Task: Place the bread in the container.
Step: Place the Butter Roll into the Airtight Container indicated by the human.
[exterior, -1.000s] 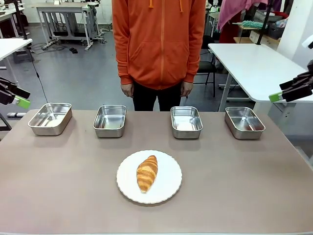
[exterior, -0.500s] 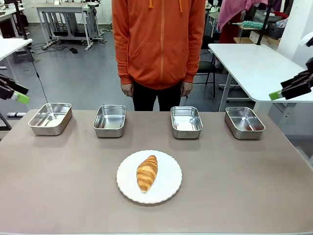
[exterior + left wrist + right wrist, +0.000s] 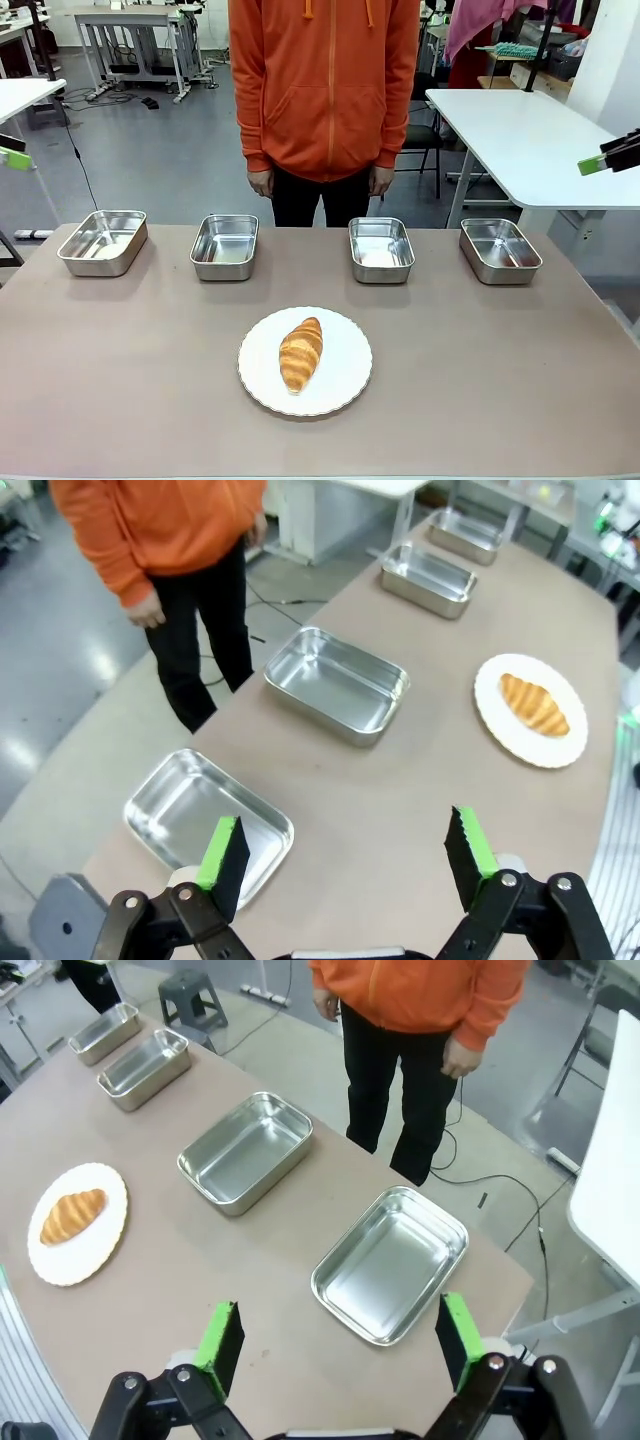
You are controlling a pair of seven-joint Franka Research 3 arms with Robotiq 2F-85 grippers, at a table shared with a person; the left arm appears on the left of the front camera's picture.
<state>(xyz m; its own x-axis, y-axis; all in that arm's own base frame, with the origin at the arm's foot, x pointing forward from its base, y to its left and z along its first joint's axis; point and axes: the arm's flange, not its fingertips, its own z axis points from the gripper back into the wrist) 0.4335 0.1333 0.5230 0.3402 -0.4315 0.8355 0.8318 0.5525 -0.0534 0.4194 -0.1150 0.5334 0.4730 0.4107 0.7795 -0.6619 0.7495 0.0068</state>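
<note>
The bread [image 3: 300, 353], a golden-brown croissant, lies on a round white plate [image 3: 345, 372] near the table's front middle. Behind it stand several steel containers alike in a row, from the far-left one [image 3: 103, 241] to the far-right one [image 3: 500, 250], all holding nothing. My left gripper [image 3: 12, 156] hangs high off the table's left side, and my right gripper [image 3: 610, 158] high off its right. In the left wrist view the left gripper [image 3: 345, 845] is open above the nearest container [image 3: 208, 820], with the bread [image 3: 534, 704] farther off. The right gripper [image 3: 338, 1345] is open above another container [image 3: 390, 1263], far from the bread [image 3: 72, 1216].
A person in an orange hoodie [image 3: 325, 90] stands at the table's far edge, hands hanging at the sides. A white table [image 3: 520, 130] stands at the back right. The brown tabletop [image 3: 500, 380] lies bare around the plate.
Both grippers have risen and drawn outward toward the picture's edges. The bread, the plate, the containers and the person have not moved.
</note>
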